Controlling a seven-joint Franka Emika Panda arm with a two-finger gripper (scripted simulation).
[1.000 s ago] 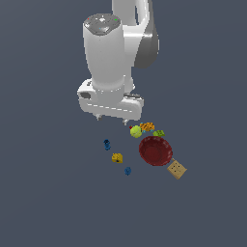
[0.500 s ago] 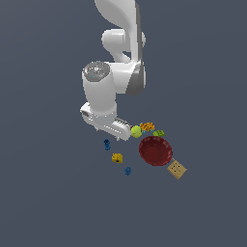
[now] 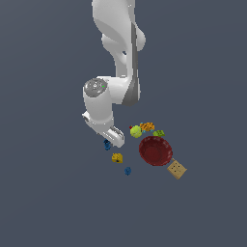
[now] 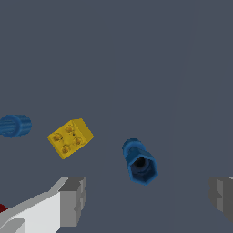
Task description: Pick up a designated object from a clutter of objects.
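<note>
While the gripper (image 4: 148, 200) hangs low over the floor, its two grey fingers (image 4: 73, 200) stand wide apart in the wrist view, with nothing between the pads. Just off the fingertips lies the designated object (image 4: 139, 161) — a small dark-blue bolt-like piece with a hexagonal end turned toward the camera, free on the grey surface and untouched. Beside it sits a yellow studded brick (image 4: 70, 138), tilted, apart from the bolt. Further along, at the frame's edge, a rounder blue piece (image 4: 14, 125) shows only in part.

From the exterior view, the gripper (image 3: 113, 137) comes down right over the blue bolt (image 3: 107, 144), which peeks out just under the hand. The yellow brick (image 3: 117, 157) lies near it, the rounder blue piece (image 3: 128, 171) a little beyond that.

Toward the exterior view's right sits the rest of the clutter — a dark red bowl (image 3: 155, 150), a tan dotted square (image 3: 177, 169) just beside its rim, a yellow-green ball (image 3: 136, 131), an orange bit (image 3: 147, 127) and a green bit (image 3: 158, 133). Behind all stands the white arm (image 3: 118, 43).
</note>
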